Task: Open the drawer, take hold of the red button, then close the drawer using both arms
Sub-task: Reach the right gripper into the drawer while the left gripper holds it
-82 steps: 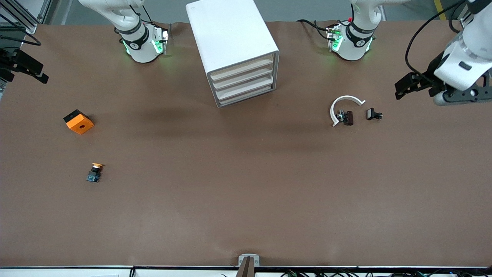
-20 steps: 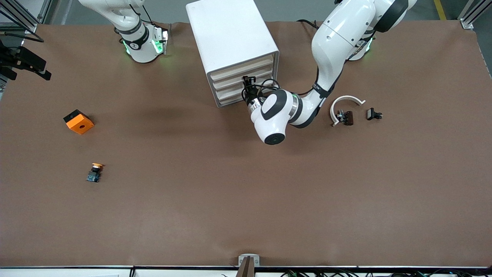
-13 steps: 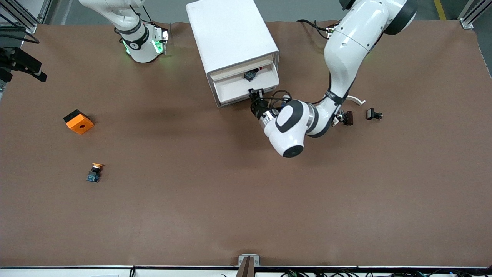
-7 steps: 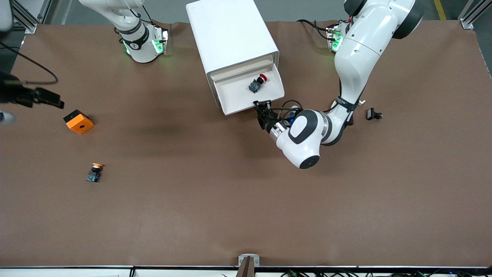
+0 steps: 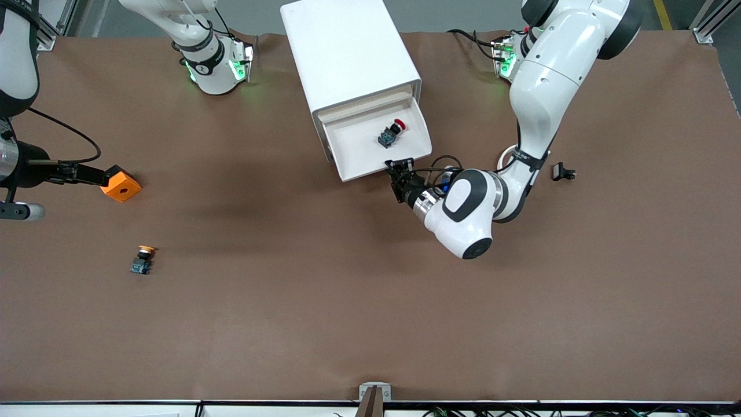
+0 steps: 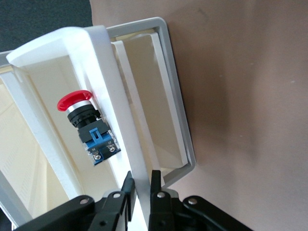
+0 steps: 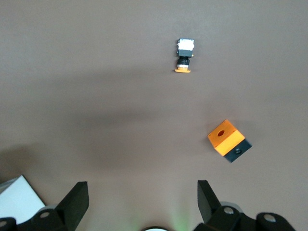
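left end effector [image 5: 398,172] clamped, right end effector [image 7: 143,199] spread

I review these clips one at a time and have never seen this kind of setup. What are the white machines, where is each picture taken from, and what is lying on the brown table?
The white machines are two robot arms, each ending in a black two-finger hand. The big picture looks down from a high camera facing them; the other two come from cameras on their wrists.

The left hand is shut on the front edge of the drawer, which stands pulled out of the white cabinet. Inside lies the button, with a red cap on a black-and-blue body; the left wrist view shows it close up.

The right hand is open, over the table beside the orange cube, holding nothing.

Nearer the front camera lies a yellow-capped button. Toward the left arm's end sits a small black part.
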Controlling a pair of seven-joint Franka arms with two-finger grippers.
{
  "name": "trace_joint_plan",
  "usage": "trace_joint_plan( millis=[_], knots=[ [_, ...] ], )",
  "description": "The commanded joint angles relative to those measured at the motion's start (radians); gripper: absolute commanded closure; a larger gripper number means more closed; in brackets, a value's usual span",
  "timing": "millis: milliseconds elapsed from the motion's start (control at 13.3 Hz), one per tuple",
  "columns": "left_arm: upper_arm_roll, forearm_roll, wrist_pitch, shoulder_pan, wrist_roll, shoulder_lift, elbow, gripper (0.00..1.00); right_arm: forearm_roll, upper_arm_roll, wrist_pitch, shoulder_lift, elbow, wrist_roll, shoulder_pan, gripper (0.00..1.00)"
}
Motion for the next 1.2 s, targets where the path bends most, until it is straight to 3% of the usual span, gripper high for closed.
trace_joint_plan(
  millis=[0,75,150,449,749,1124],
  knots=[
    [0.013,0.005,0.041,0.011,0.095,0.022,0.035,0.60,0.022,0.010,-0.036,-0.009,0.009,0.203,0.077,0.00],
    [0.013,0.006,0.039,0.011,0.093,0.017,0.035,0.17,0.023,0.010,-0.035,-0.011,0.000,0.304,0.129,0.00],
    [0.013,0.005,0.037,0.014,0.093,0.016,0.035,0.00,0.031,0.010,-0.033,-0.011,-0.003,0.392,0.186,0.00],
    [0.034,0.029,0.036,0.016,0.109,0.010,0.044,0.00,0.098,0.010,0.002,-0.010,-0.011,0.739,0.406,0.00],
    [0.040,0.320,0.036,0.013,0.213,0.002,0.103,0.00,0.118,0.010,0.103,0.026,-0.008,1.023,0.633,0.00],
    [0.114,0.471,0.030,0.037,0.369,-0.044,0.101,0.00,0.158,0.008,0.287,0.159,-0.005,1.236,0.846,0.00]
  ],
)
